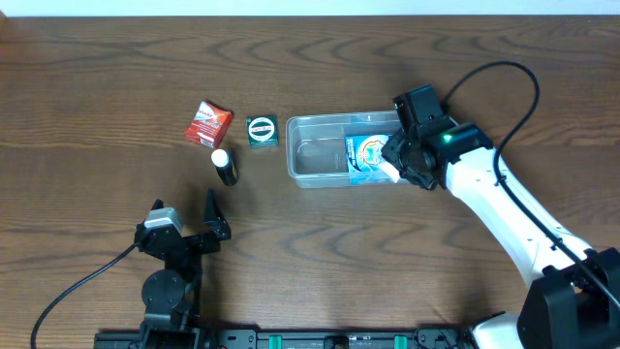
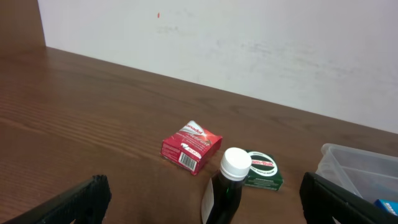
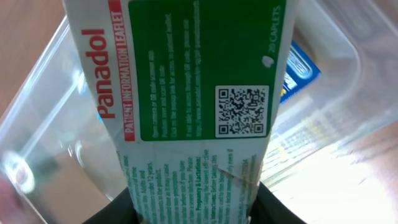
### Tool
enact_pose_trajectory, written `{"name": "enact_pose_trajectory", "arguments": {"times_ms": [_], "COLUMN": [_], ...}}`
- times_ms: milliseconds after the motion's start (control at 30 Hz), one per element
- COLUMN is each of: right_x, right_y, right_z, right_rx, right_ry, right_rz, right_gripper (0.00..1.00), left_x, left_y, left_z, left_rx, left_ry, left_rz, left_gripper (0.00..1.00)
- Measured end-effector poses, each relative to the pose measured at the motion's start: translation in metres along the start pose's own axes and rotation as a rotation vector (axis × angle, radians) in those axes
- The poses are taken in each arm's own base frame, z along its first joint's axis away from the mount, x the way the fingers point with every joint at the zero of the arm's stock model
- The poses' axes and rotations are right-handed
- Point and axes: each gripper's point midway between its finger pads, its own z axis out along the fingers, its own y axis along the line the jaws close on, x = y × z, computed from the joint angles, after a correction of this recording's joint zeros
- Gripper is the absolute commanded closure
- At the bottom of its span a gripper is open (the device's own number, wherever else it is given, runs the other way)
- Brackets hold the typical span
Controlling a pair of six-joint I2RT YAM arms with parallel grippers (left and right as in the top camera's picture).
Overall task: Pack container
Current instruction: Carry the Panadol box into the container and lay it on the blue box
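Container point(image 1: 320, 160) on dark wood table point(image 1: 387, 262), white wall point(image 2: 249, 43) behind, right claw point(image 1: 393, 165) gripping Panadol box point(image 3: 186, 93), left claw point(image 1: 184, 215) spread wide.

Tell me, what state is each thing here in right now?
container: lidless, blue packet inside.
blue packet: lying flat in container.
Panadol box: gripped, held over container.
right gripper: shut on Panadol box.
left gripper: open, empty.
dark bottle: upright, white cap on.
red box: closed, resting on table.
green box: closed, flat on table.
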Motion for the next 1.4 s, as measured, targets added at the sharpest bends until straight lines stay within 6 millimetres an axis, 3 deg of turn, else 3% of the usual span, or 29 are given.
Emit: {"name": "enact_pose_trajectory", "arguments": {"times_ms": [233,567,667,733,767,967,1167,1267,1400], "right_x": [-0.007,-0.014,-0.016,-0.017,-0.017,-0.020,-0.024,-0.028,-0.027], "right_y": [0.001,0.011,0.010,0.011,0.012,0.014,0.023,0.033,0.042], "right_z": [0.001,0.003,0.003,0.003,0.003,0.003,0.002,0.000,-0.001], "right_rx": [-0.012,-0.067,-0.066,-0.072,-0.075,-0.085,-0.119,-0.155,-0.166], "right_ry": [-0.041,-0.096,-0.108,-0.112,-0.114,-0.123,-0.135,-0.153,-0.165], "right_rz": [0.352,0.487,0.499,0.505,0.511,0.499,0.432,0.300,-0.009], "right_gripper": [0.69,0.57,0.51,0.37,0.34,0.32,0.43,0.40,0.34], "left_x": [0.000,0.000,0.000,0.000,0.000,0.000,0.000,0.000,0.000], "left_y": [0.000,0.000,0.000,0.000,0.000,0.000,0.000,0.000,0.000], "left_z": [0.000,0.000,0.000,0.000,0.000,0.000,0.000,0.000,0.000], "left_rx": [0.000,0.000,0.000,0.000,0.000,0.000,0.000,0.000,0.000], "left_ry": [0.000,0.000,0.000,0.000,0.000,0.000,0.000,0.000,0.000], "left_rz": [0.000,0.000,0.000,0.000,0.000,0.000,0.000,0.000,0.000], "left_gripper": [0.02,0.02,0.02,0.02,0.02,0.02,0.02,0.02,0.02]}}
